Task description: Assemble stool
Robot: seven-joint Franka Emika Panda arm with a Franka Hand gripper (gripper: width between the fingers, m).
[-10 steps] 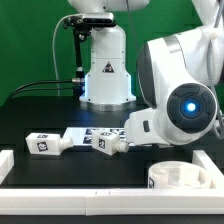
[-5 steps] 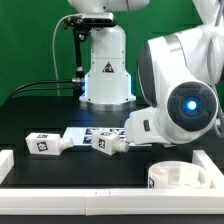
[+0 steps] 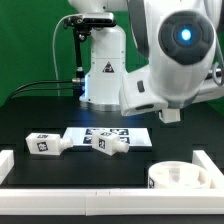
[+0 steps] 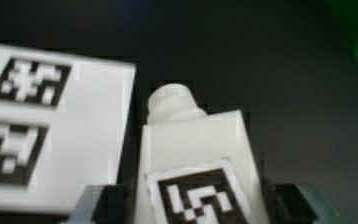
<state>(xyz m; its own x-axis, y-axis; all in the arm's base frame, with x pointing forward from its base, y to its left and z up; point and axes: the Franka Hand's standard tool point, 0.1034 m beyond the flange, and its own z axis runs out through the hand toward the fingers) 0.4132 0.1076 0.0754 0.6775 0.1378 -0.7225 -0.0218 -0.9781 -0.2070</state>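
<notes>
On the black table (image 3: 150,152), one stool leg (image 3: 108,144) lies at the front edge of the marker board (image 3: 128,132); a second leg (image 3: 42,143) lies apart, toward the exterior view's left; the round seat (image 3: 185,178) sits at the exterior view's right, inside the white rails (image 3: 80,190); in the wrist view a tagged leg (image 4: 194,140) is held up between the claw's (image 4: 201,200) fingers (image 4: 101,204), clear of the table.
</notes>
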